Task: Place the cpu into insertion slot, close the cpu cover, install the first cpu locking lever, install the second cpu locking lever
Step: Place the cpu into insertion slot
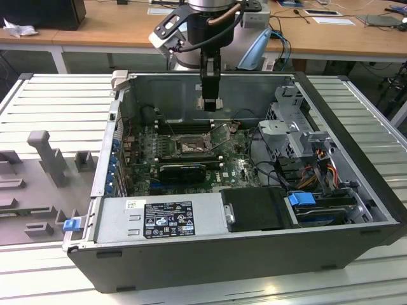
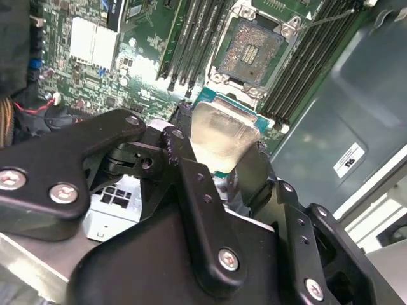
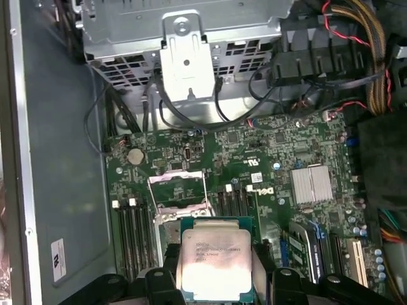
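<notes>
Exterior view. Hanging inside the open case (image 1: 254,95), with the gripper (image 1: 209,101) pointing straight down, at about one o'clock from the socket (image 1: 191,147) and clearly above it. Clamped at the tips on a small pale piece, taken to be the cpu (image 1: 209,106). Not yet seated, judging from the gap.

Second wrist view. Pressed shut on the cpu (image 2: 222,133) from two opposite edges, with the black fingers (image 2: 184,171) on its sides and the silvery top facing the camera. Beyond it, looking into the socket with the golden contacts (image 2: 251,54) uncovered, between two banks of memory slots (image 2: 191,44). Near one socket corner, showing a thin lever (image 2: 327,18) standing free.

First wrist view. Again gripping the cpu (image 3: 215,254) flat, printed top up, just before the socket and partly hiding it. Behind, what looks like the cover (image 3: 178,187) swung up and open. Cannot tell how far.

Possible trouble from here. Coming down a little off or tilted would put a corner of the cpu on the contacts and bend them. Turned wrongly against the socket keys, would not drop in. Passing too near the lever or the cover could knock the cpu crooked in the grip. Letting go from too high could land it askew.
</notes>
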{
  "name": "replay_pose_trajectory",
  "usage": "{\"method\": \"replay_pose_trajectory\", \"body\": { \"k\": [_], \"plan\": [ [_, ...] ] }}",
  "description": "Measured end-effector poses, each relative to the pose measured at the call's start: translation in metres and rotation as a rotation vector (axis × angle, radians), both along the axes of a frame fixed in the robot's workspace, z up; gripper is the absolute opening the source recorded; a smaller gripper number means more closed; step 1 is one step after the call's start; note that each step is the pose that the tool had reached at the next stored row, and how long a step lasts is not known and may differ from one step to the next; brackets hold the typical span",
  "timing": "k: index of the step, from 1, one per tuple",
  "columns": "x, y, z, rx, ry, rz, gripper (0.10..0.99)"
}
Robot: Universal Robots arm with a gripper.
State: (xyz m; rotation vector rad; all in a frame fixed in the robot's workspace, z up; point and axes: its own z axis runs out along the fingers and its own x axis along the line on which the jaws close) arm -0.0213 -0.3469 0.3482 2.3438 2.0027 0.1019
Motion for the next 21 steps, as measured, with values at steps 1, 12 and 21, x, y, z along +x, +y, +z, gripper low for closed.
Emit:
{"method": "replay_pose_trajectory", "body": {
  "k": [1,12,21],
  "plan": [
    [0.0,0.0,0.0,0.0,0.0,-0.01,0.525],
    [-0.0006,0.0,-0.0043,0.0,-0.0001,-0.11,0.525],
    [-0.0009,0.0,-0.0186,0.001,0.0005,0.073,0.525]
  ]
}}
